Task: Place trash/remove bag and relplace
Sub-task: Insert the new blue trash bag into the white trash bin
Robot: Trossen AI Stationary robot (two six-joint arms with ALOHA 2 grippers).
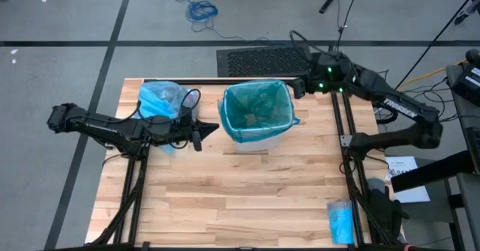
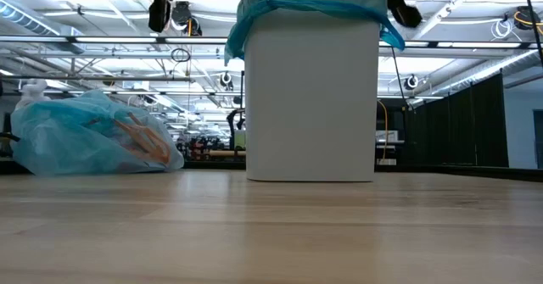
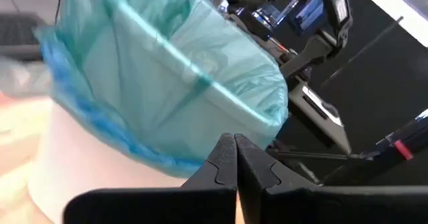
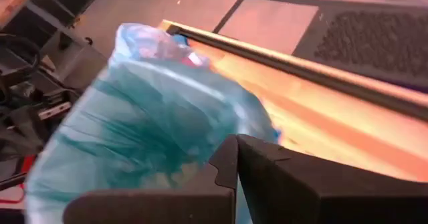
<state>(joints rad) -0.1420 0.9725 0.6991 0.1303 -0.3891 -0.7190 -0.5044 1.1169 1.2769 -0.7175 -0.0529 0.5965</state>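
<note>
The white bin (image 1: 255,140) stands at the table's far middle, lined with a teal-green bag (image 1: 257,110) folded over its rim. The light-blue bag (image 1: 163,101) lies filled at the far left, resting on its side on the table (image 2: 89,136). Brown trash (image 2: 140,140) shows through its wall. My left gripper (image 1: 205,129) is shut and hangs level just left of the bin, holding nothing (image 3: 235,154). My right gripper (image 1: 298,86) is shut above the bin's far right corner, tipped downward over the liner (image 4: 234,160).
A small bright-blue roll (image 1: 340,221) lies at the table's near right corner. The near half of the table (image 1: 240,198) is bare wood. A black mat (image 1: 262,60) lies on the floor beyond the far edge.
</note>
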